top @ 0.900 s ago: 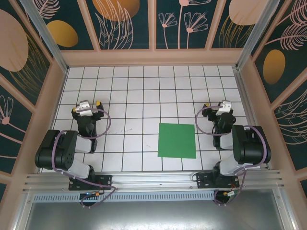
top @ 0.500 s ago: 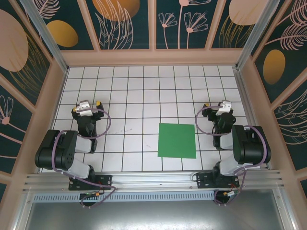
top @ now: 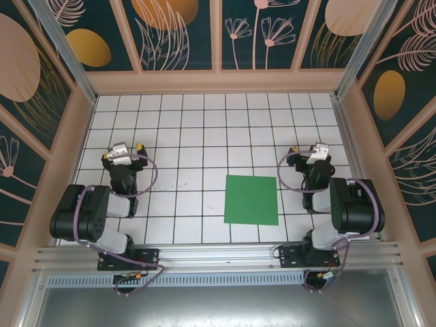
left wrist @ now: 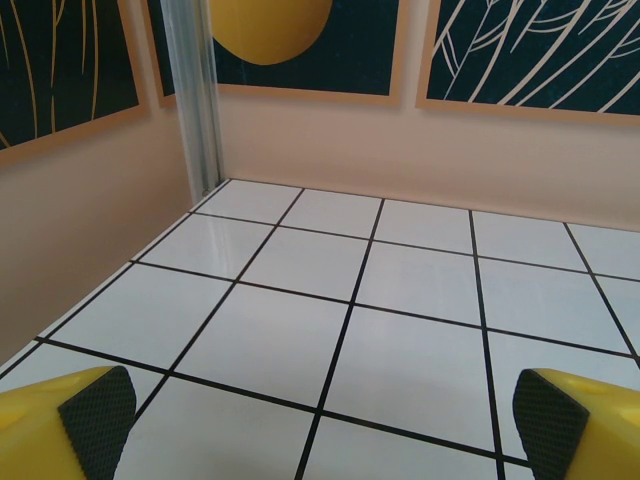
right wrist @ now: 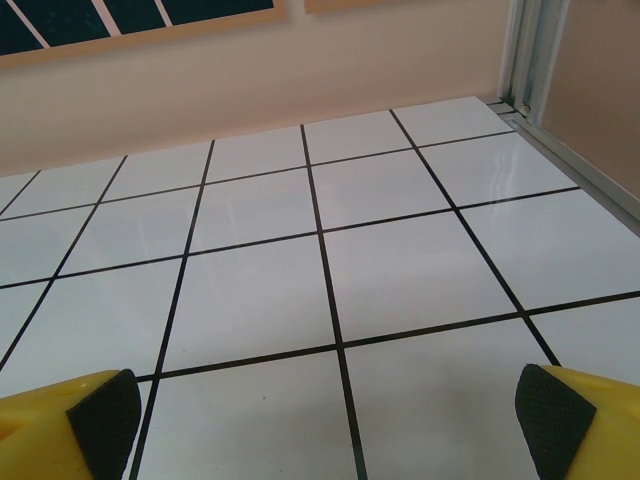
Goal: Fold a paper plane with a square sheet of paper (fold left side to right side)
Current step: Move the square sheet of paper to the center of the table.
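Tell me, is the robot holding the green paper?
Nothing is held. The left gripper and right gripper are open and empty; the square sheet of paper lies flat on the table.

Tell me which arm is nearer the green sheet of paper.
Right. The right arm stands close beside the square sheet of paper, just off its right edge, not touching; the left arm is well off to its left.

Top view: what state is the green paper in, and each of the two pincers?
square sheet of paper: flat on the tiled table, unfolded, untouched.
left pincer: open, empty, well apart from the paper.
right pincer: open, empty, nearer the paper, not touching.
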Robot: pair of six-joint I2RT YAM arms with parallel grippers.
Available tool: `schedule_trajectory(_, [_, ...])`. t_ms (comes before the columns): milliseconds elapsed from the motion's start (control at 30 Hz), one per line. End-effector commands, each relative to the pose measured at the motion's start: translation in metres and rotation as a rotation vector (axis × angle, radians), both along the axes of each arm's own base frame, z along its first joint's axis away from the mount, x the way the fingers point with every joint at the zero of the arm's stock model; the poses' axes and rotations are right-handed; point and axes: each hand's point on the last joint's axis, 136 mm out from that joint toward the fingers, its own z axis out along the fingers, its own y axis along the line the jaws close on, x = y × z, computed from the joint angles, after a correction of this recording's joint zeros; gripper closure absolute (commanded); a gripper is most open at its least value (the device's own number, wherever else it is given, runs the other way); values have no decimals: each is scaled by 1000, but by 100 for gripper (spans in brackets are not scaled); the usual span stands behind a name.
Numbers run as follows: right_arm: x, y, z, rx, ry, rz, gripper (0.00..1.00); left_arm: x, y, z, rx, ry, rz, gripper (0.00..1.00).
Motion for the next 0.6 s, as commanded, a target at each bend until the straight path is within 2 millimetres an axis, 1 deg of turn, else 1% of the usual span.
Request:
schedule_trajectory(0, [5,0,18,4,-64,-5,1,-2,9,7,-21,-29,46,1])
schedule_trajectory(33, [5,0,23,6,-64,-8,1,-3,11,10,-25,-35,57,1])
schedule_trajectory(100, [7,0,38,10,-56,-8,1,-5,7,20,-12,-38,31,1])
schedule_trajectory(133, [6,-3,47,8,-62,-25,1,-7,7,27,-13,-48,30,1])
schedule_trajectory(200, [4,-3,65,20,-65,-26,1,-9,6,43,-22,-59,27,1])
schedule_trajectory(233, [3,-2,71,29,-57,-23,1,-10,6,53,-53,-74,26,1])
schedule_trajectory(267, [3,-1,77,42,-45,-21,1,-8,1,62,-89,-85,-2,2])
schedule_trajectory(333, [0,2,86,75,-10,-19,1,-3,-15,80,-170,-94,-89,2])
schedule_trajectory(400, [-5,16,94,115,32,27,1,4,-29,89,-293,-66,-158,2])
schedule_trajectory(433, [-8,22,95,135,61,37,1,8,-37,92,-343,-43,-191,1])
schedule_trajectory(500, [-16,41,96,178,144,77,1,14,-63,91,-433,32,-291,2])
schedule_trajectory(533, [-20,49,94,190,187,92,1,15,-77,89,-451,68,-330,2])
schedule_trajectory(567, [-25,60,90,206,242,110,1,14,-96,84,-460,119,-374,2])
